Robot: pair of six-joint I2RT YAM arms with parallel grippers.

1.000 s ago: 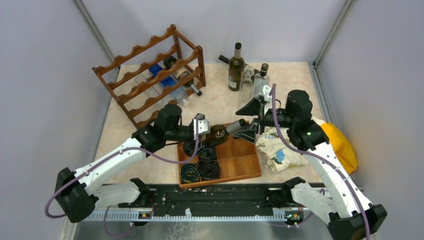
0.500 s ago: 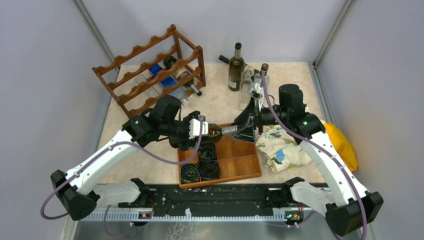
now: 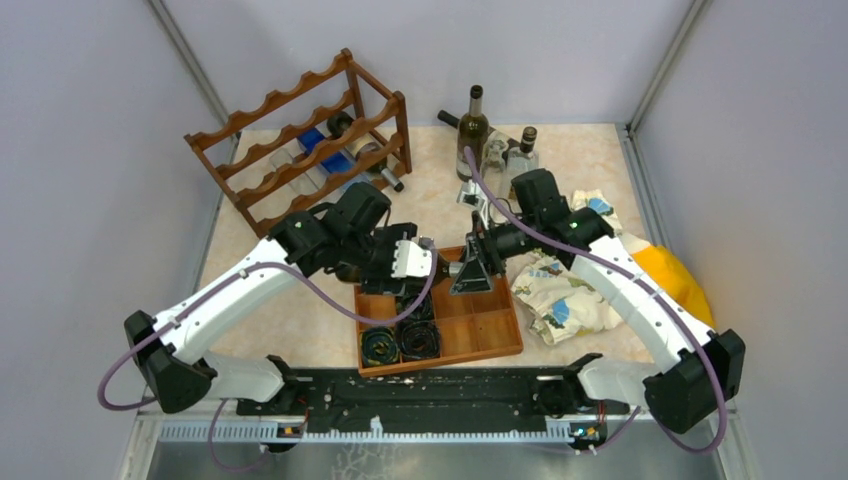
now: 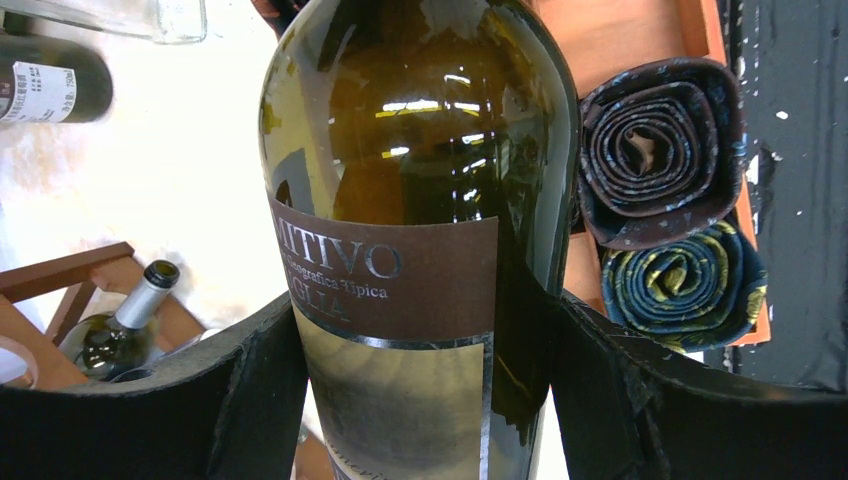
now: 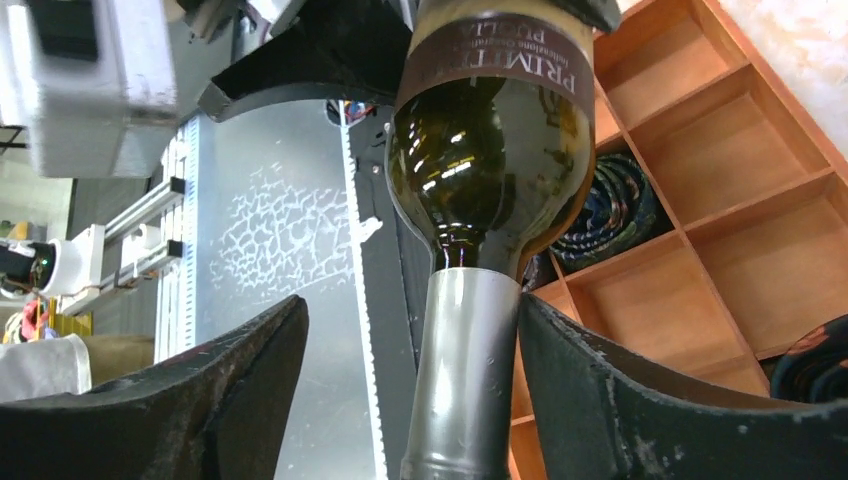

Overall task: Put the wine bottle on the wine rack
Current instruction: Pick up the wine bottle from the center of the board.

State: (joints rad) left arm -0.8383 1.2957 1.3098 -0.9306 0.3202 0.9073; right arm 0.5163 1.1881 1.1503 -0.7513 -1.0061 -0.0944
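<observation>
- The left gripper [image 4: 425,340] clamped the wine bottle [image 4: 410,190] by its body over the tray's [image 3: 480,325] far edge, level for the wine rack [image 3: 300,140].
- The right gripper [image 5: 412,320] straddled its neck, jaws apart.

dark green wine bottle [image 4: 420,150], brown label; reddish-brown wine rack [image 3: 270,100]; orange-brown tray [image 3: 490,325]; navy roll [image 4: 690,285], yellow pattern

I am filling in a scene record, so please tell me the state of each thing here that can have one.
wine bottle, lifted and lying level, not yet stored
left fingers, shut on the wine bottle's body
right fingers, open around its neck
wine rack, upright, bottles lying in it
tray, partly filled with rolled ties
cloth, crumpled
dark bottle at the back, upright
</observation>
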